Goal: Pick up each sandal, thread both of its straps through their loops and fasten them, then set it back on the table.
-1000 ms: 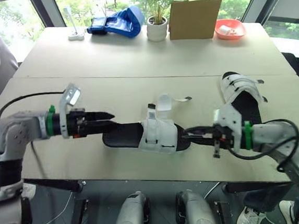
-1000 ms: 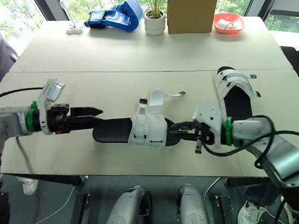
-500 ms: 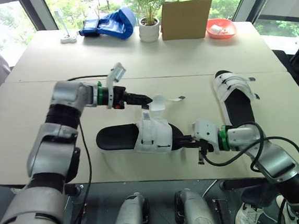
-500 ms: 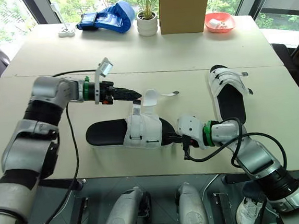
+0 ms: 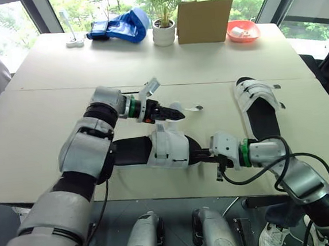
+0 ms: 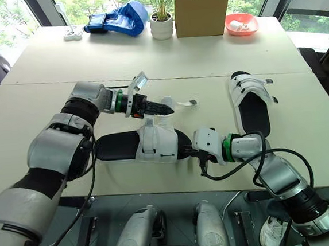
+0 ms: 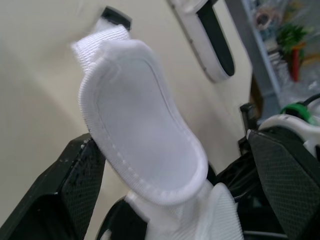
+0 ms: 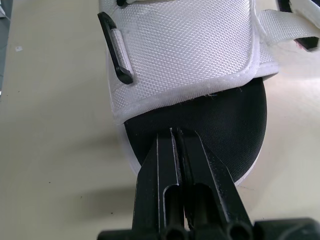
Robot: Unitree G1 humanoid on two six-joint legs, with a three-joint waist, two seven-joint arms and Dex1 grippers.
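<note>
Left jaws stand parted, one finger on each side of the loose white strap (image 7: 142,132) that rises from the near sandal (image 5: 169,148). Right jaws are clenched together, their tips resting on the black insole at that sandal's toe end. The sandal lies flat near the counter's (image 5: 32,129) front edge. The second sandal (image 5: 259,106) lies well apart, to the right.

Near sandal (image 5: 161,151) (black sole, white upper) is lying flat at lower centre, lengthwise across the frame. Its wide strap flap (image 7: 142,130) is standing up unfastened, with the thin strap (image 5: 193,108) trailing toward upper right. Second sandal (image 5: 261,106) is lying flat at centre right, straps crossing its footbed.
</note>
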